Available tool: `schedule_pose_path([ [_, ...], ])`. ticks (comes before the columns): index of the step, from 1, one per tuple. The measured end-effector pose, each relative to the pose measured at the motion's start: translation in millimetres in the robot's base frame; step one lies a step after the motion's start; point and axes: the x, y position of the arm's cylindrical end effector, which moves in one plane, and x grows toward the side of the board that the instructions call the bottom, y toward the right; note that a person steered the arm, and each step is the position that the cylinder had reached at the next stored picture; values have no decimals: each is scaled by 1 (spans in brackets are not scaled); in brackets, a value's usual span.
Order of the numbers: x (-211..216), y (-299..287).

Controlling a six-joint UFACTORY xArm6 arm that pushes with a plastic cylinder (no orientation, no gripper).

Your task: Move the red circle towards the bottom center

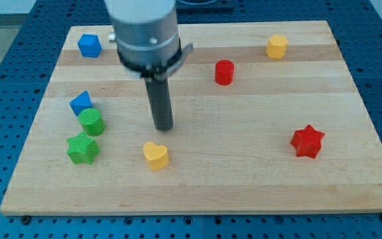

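The red circle (224, 72) is a small red cylinder on the wooden board (244, 172), in the upper middle, right of centre. My tip (164, 127) is the lower end of the dark rod, left of centre. It stands well to the lower left of the red circle, not touching it. It is just above the yellow heart (156, 155), with a gap between them.
A red star (308, 141) lies at the right. A yellow hexagon (276, 46) sits top right. A blue block (89, 45) is top left. At the left stand a blue block (81, 102), a green circle (92, 122) and a green star (82, 149).
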Motion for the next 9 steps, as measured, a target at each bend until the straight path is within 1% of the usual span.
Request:
schedule_pose_path([
  [2,-160,2],
  [3,-196,47],
  [4,-185,133],
  [5,-177,144],
  [8,-49,132],
  [9,-18,129],
])
